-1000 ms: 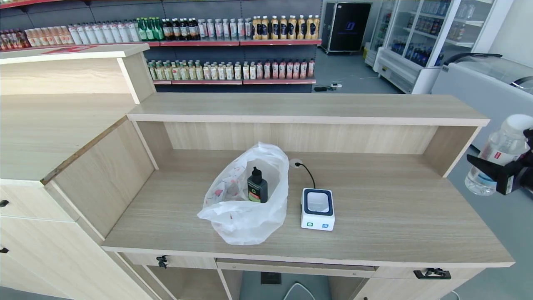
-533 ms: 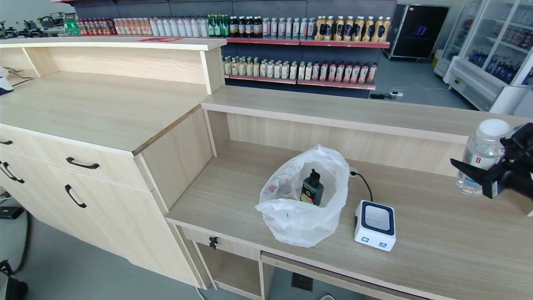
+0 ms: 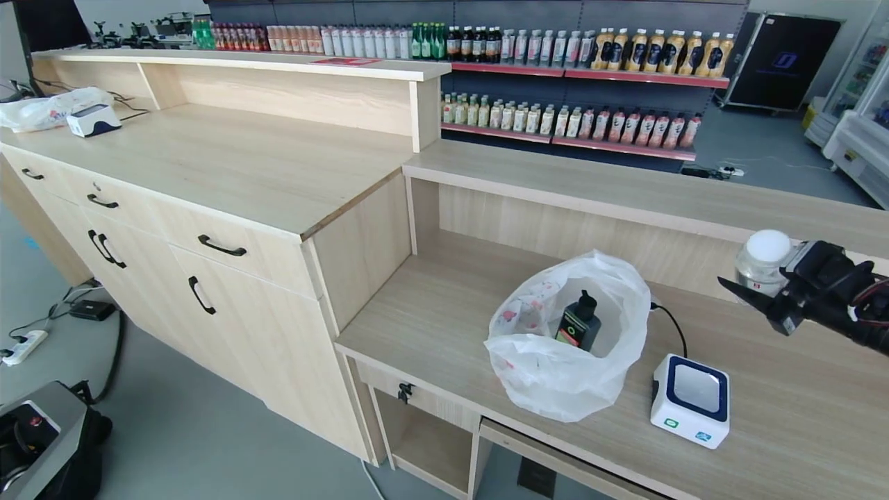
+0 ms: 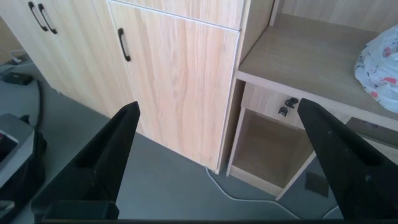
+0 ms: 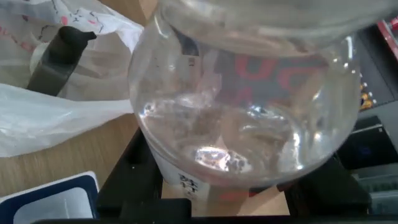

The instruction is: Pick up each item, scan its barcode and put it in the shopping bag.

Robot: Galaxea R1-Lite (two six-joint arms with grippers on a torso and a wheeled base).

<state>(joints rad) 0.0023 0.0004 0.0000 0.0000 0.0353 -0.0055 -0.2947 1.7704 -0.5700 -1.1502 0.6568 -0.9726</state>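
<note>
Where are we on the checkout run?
Done: a dark bottle stands in the shopping bag. In hand: the right hand grips a water bottle above the counter, off to the side of the scanner. Left: scan it, then bag it. The left hand hangs open, low beside the counter.

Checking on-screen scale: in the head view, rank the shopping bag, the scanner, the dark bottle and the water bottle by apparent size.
1. shopping bag
2. scanner
3. dark bottle and water bottle: they look alike and both are partly hidden, so they are left unranked.
</note>
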